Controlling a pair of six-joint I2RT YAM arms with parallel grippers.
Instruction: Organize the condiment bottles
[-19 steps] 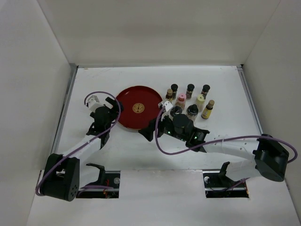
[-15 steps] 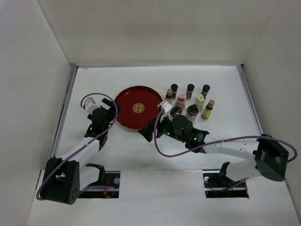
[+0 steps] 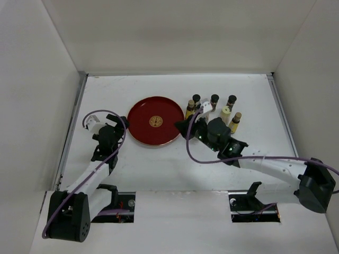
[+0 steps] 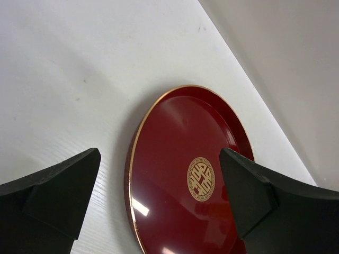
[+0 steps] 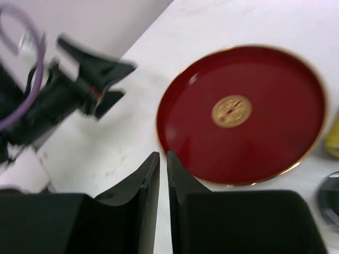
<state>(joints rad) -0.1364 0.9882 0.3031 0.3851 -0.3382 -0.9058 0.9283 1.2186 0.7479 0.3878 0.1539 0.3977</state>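
Several condiment bottles stand in a cluster right of the red tray: a brown-capped yellow one, three dark-capped ones at the back, a pale yellow-capped one and an amber one. My right arm covers the nearer part of the cluster. My right gripper hangs at the tray's right edge, shut with nothing between its fingers. My left gripper stands open just left of the tray, which shows beyond the gap between its fingers.
White walls close in the table on the left, back and right. In the right wrist view a yellow bottle and a dark jar lid show at the right edge, and the left gripper lies beyond the tray.
My right gripper has swung from the tray's front edge up and to the right, toward the bottles. My left gripper has drawn back to the left, away from the tray's rim.
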